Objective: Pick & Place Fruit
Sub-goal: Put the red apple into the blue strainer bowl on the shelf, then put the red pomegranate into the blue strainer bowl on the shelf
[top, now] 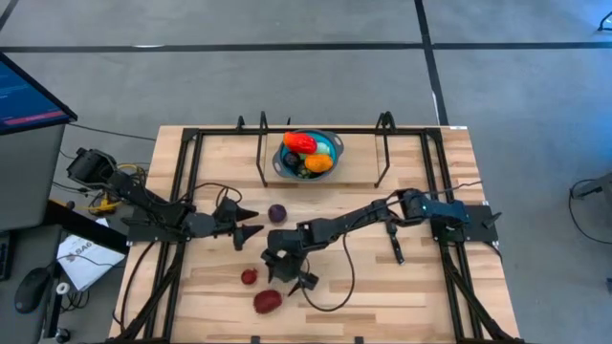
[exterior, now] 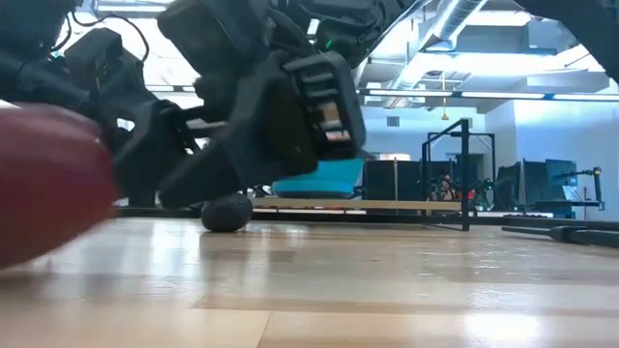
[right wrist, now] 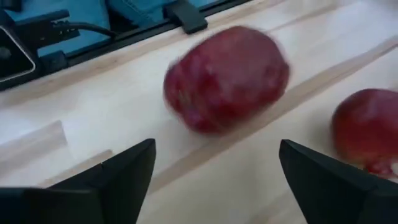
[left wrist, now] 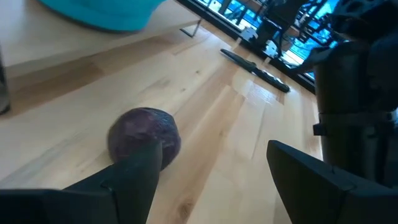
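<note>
A round blue bowl (top: 308, 153) at the table's far middle holds red, orange and darker fruit pieces. A purple fruit (top: 277, 212) rests on the table; it also shows in the left wrist view (left wrist: 144, 137) and the low view (exterior: 227, 213). My left gripper (top: 252, 227) is open just left of the purple fruit, which lies ahead of its fingers (left wrist: 211, 180). A small red fruit (top: 249, 276) and a larger maroon one (top: 268, 301) lie near the front edge. My right gripper (top: 292, 274) is open and low beside them. A dark red fruit (right wrist: 227, 78) lies ahead of its fingers, and a second one (right wrist: 367, 130) to one side.
A black metal frame (top: 263, 143) runs around the table, with uprights beside the bowl. A loose black cable (top: 339, 277) curls from the right arm across the table's front. The maroon fruit fills the low view's left as a blur (exterior: 48, 184). Bare wood lies to the right.
</note>
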Available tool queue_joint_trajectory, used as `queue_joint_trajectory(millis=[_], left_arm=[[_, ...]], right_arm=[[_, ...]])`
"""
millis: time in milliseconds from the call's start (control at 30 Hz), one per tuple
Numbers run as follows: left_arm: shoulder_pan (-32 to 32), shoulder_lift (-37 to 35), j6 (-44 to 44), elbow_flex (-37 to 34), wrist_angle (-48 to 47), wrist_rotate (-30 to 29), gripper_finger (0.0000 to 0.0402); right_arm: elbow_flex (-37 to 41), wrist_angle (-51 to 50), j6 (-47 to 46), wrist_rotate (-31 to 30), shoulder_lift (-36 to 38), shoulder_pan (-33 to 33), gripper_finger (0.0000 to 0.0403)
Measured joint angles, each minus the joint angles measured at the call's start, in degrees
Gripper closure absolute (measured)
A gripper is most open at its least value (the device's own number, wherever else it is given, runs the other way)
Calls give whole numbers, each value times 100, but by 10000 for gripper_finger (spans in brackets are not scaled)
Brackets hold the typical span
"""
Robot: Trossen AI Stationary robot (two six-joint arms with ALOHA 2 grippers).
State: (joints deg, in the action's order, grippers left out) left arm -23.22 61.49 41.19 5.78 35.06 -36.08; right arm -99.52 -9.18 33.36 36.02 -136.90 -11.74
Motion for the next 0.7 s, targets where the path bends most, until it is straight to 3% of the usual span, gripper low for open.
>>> queue_joint_trajectory(millis=[233, 400, 567, 700], left_arm=[[0, 0, -38, 0, -6, 316, 117], [-47, 0, -42, 0, -10, 848, 117], [-422, 0, -62, 103, -19, 1459, 117], [-936, 0, -64, 516, -468, 1546, 117]], right_arm=[[-69, 117, -1042, -31, -31, -104, 40], [-610, -824, -2076, -49, -22, -91, 42], [-1137, -2402, -2162, -910, -22, -187, 59], [-1216, -3240, -2461, -1815, 31, -330, 84]])
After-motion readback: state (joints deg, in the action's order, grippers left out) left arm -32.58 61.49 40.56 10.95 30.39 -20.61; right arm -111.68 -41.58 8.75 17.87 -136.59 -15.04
